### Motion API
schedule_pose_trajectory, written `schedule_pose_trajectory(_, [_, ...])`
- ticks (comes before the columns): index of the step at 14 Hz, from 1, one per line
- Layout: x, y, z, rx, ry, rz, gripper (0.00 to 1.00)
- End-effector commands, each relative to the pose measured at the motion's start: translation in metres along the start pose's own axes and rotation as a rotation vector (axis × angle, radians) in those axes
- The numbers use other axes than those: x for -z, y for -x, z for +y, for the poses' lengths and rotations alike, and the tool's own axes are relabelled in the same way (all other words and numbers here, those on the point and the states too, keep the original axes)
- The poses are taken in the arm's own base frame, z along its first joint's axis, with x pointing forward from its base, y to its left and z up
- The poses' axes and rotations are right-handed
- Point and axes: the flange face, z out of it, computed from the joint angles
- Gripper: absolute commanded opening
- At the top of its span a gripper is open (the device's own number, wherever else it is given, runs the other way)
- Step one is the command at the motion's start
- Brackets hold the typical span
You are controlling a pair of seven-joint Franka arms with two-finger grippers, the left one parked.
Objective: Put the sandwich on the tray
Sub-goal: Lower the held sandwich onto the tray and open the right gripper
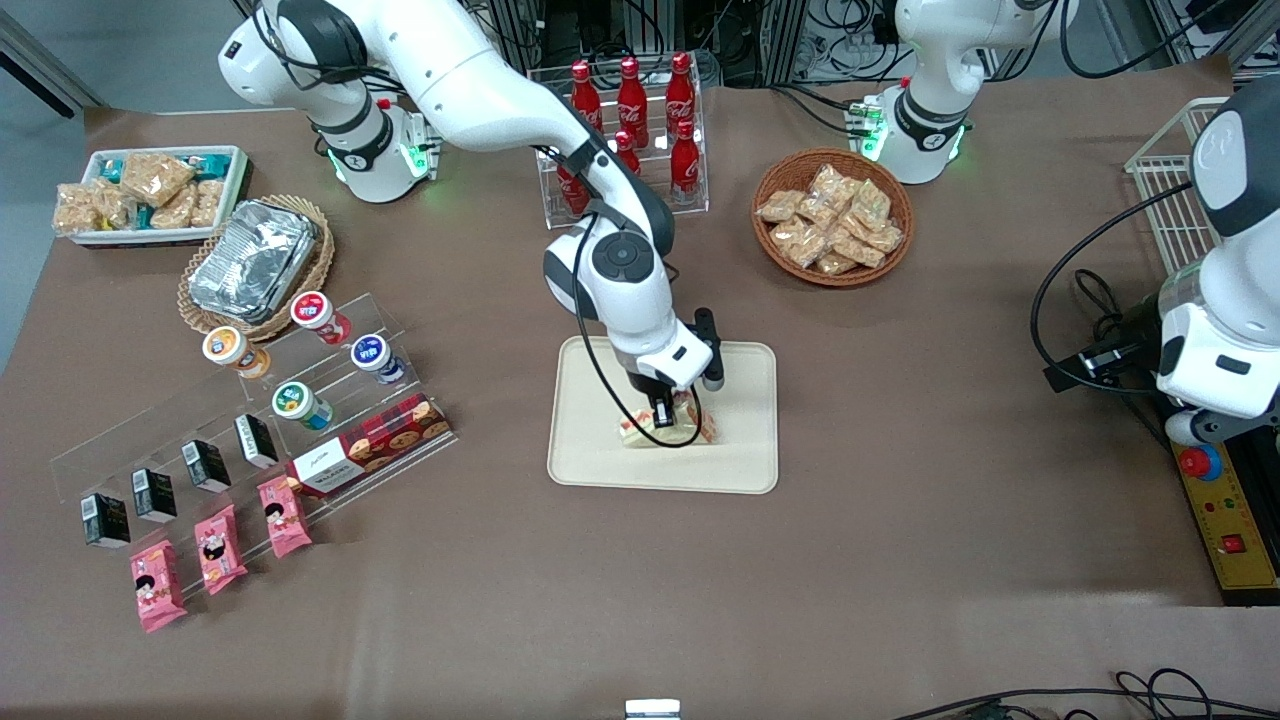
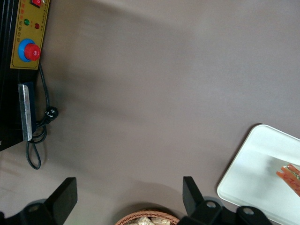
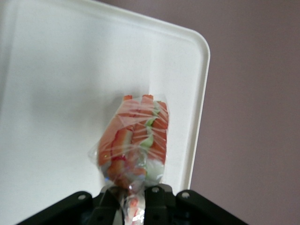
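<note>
The sandwich (image 1: 672,427), a plastic-wrapped wedge with red, white and green layers, is over the cream-beige tray (image 1: 740,450), near its edge closest to the front camera. My right gripper (image 1: 662,412) is shut on the sandwich's wrap and stands right above it. In the right wrist view the sandwich (image 3: 136,140) hangs from the gripper (image 3: 131,201) over the tray (image 3: 56,93), close to a rounded corner. In the left wrist view a corner of the tray (image 2: 253,164) and an end of the sandwich (image 2: 290,176) show.
A rack of red cola bottles (image 1: 630,120) and a wicker basket of golden snack packets (image 1: 832,215) stand farther from the front camera than the tray. Toward the working arm's end are a clear stepped shelf of cups, cartons and pink packets (image 1: 260,430), a foil basket (image 1: 255,262) and a white bin (image 1: 150,192).
</note>
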Motion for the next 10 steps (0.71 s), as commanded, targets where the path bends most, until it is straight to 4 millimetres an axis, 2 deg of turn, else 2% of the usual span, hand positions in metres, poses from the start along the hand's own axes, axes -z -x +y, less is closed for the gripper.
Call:
schedule_pose_trajectory(1, [-0.011,0.002,0.009,0.035,0.010,0.028,0.14])
schedule_pose_trajectory(3, [-0.018,0.012,0.016,0.031,0.021,0.037,0.14])
schedule_pose_trajectory(4, [-0.023,0.008,0.011,0.012,0.005,0.064,0.14])
schedule_pose_trajectory(5, [-0.028,0.012,0.012,-0.018,-0.009,0.078,0.14])
schedule_pose_trajectory(8, [-0.031,0.023,0.018,-0.072,-0.024,0.095,0.15])
schedule_pose_trajectory(10, [-0.040,0.029,0.019,-0.128,-0.047,0.110,0.22])
